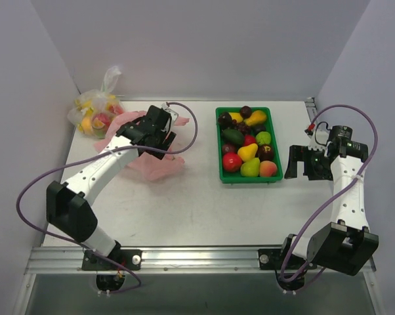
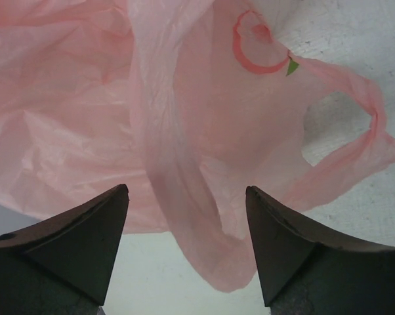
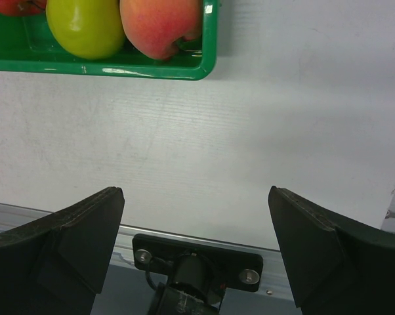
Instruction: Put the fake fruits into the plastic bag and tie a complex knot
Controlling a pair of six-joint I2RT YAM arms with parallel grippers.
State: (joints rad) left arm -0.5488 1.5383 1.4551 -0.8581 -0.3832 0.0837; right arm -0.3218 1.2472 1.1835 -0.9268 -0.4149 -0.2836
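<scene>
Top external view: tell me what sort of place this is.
Probably a robot lab test cell: plain white walls boxing in a white table, two arms bolted to a metal rail at its near edge, and fake fruits in a green tray.

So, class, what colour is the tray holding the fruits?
The tray is green; the top view shows it best.

Left of the green tray, the left arm hides much of the plastic bag (mouth unseen).
</scene>
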